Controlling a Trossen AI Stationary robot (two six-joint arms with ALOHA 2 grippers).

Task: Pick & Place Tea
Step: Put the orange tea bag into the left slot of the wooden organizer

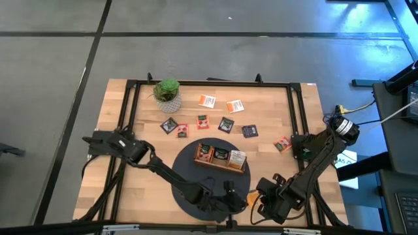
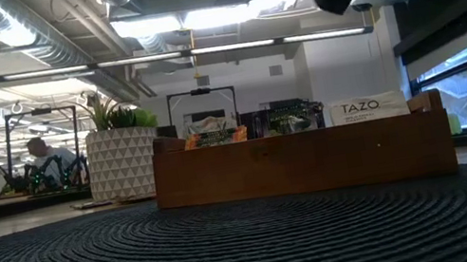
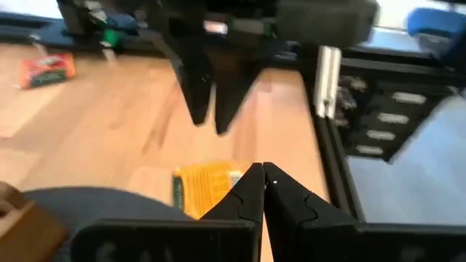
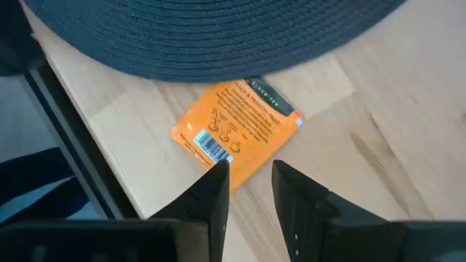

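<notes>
The left gripper (image 1: 243,199) is seen pressed together and empty above the dark mat's (image 1: 189,186) near edge. Just beside it, an orange packet (image 4: 237,131) lies flat on the table (image 1: 130,124), partly tucked under the mat's rim. The right gripper (image 4: 247,193), fingers a little apart, hangs over one corner, so the packet may be pushed further under instead of lifted.

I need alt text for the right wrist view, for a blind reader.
An orange tea packet lies barcode side up on the wooden table, beside the edge of a dark round mat. The right gripper hovers just above it, fingers apart.
</notes>
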